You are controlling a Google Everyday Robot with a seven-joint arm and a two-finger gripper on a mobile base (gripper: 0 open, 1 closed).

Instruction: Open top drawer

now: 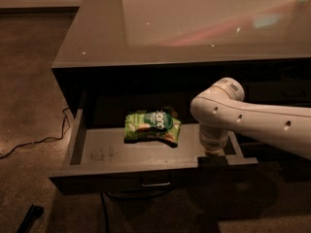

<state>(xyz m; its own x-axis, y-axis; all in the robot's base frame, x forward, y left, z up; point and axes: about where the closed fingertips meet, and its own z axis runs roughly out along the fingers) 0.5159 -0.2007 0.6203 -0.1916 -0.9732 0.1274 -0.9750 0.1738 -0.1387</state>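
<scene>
The top drawer [104,152] stands pulled well out of the dark cabinet. Its lighter grey floor and walls show, and a small metal handle [155,182] hangs at the centre of its dark front. A green snack bag [151,126] lies on the drawer floor near the middle. My white arm [252,120] comes in from the right and bends down. My gripper [214,157] is at the top edge of the drawer's front, near its right corner.
A glossy grey counter top [194,23] overhangs the drawer. A black cable [34,142] runs across the brown floor at the left. A dark object [30,216] lies on the floor at the lower left. More dark cabinet fronts [286,164] stand behind the arm at the right.
</scene>
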